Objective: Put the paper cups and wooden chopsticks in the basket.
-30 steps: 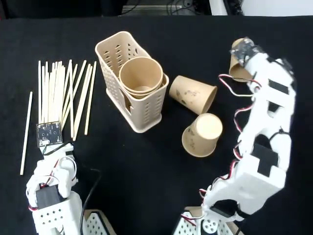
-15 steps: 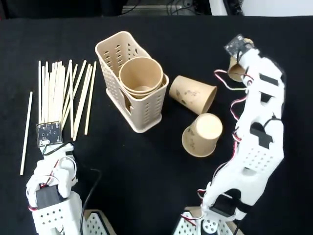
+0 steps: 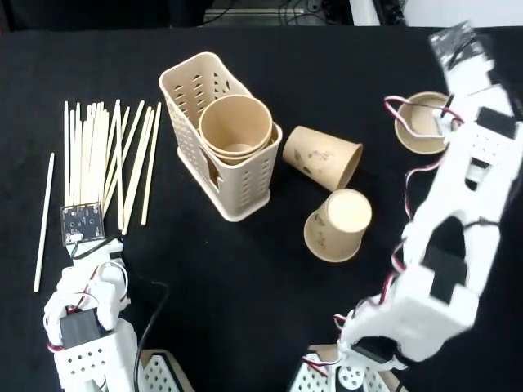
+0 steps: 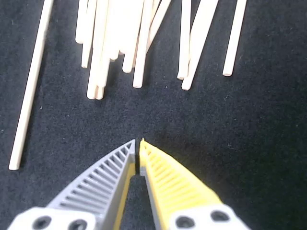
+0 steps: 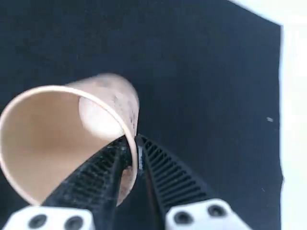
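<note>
Right claw (image 5: pixel 132 140) is nipped onto the wall of the held cup (image 5: pixel 72 134), one finger inside the mouth and one outside, with almost no gap beyond the paper. From the high view this cup (image 3: pixel 422 122) sits at the far right of the surface (image 3: pixel 245 286), mouth facing up toward the camera and well apart from the basket (image 3: pixel 198 167); cannot tell if it rests on the cloth or hangs clear of it. Left claw (image 4: pixel 137 142) is closed tip to tip with nothing between the fingers, poised over bare black cloth just short of the near ends of the chopsticks (image 4: pixel 120 43). Chopsticks (image 3: pixel 106 155) lie in a loose, roughly parallel bundle on the surface to the left of the basket, not touching it. Stray chopstick (image 3: pixel 44 220) lies alone, farther left of the bundle. Basket stands upright near the middle of the surface; nested cups (image 3: pixel 235 124) fill its nearer end, mouth up. Side cup (image 3: pixel 323 157) lies on its side just right of the basket. Fourth cup (image 3: pixel 337 224) lies nearer the arms, close beside the side cup, closed bottom turned toward the camera.
</note>
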`<action>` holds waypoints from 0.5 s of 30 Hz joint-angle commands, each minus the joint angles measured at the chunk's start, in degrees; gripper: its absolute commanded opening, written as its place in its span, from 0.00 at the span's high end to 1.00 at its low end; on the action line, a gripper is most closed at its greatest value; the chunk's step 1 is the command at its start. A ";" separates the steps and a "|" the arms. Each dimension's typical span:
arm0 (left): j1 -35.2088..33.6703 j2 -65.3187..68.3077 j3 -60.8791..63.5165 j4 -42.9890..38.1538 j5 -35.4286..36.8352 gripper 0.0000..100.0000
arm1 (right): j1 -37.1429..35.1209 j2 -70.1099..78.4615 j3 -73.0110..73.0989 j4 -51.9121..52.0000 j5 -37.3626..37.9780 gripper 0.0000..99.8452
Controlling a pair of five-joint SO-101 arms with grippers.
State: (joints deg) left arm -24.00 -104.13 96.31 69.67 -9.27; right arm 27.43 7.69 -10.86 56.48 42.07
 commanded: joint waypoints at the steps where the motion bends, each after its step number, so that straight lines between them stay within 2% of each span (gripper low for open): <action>1: -0.40 -0.09 1.01 0.18 0.00 0.97 | -2.55 -9.98 -9.80 14.86 -4.57 0.99; 6: -0.40 -0.09 1.01 0.18 0.00 0.97 | -5.27 -14.55 -24.66 30.33 -12.66 0.99; 10: -0.40 -0.09 1.01 0.18 0.00 0.97 | -12.84 -16.04 -37.85 42.99 -18.11 0.99; 15: -0.40 -0.09 1.01 0.18 0.00 0.97 | -25.23 -20.44 -42.86 44.75 -26.64 0.99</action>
State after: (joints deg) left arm -24.00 -104.13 96.31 69.67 -9.27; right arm 8.62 -9.01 -50.24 99.12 19.56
